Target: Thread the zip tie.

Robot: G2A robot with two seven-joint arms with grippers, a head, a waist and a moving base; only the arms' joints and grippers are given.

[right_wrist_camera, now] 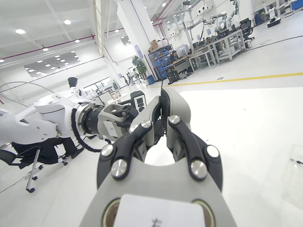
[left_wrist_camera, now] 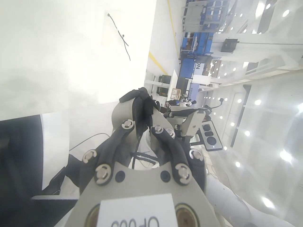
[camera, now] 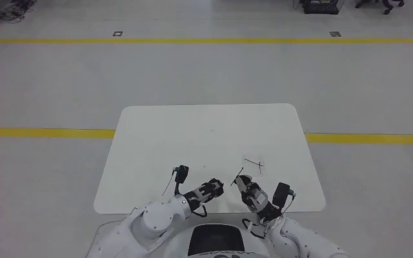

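So the zip tie [right_wrist_camera: 162,84] is pinched between the closed fingers of the right gripper [right_wrist_camera: 163,100], with its thin end kept poking out past the tips, probably so it can be fed into the head. The left gripper [left_wrist_camera: 142,103] is held just beside it, nearly tip to tip above the counter [camera: 206,129], and it's pressed together too. Whether anything is caught in it can't be told. Two spare ties [left_wrist_camera: 120,35] are seen lying crossed a bit beyond the right gripper.
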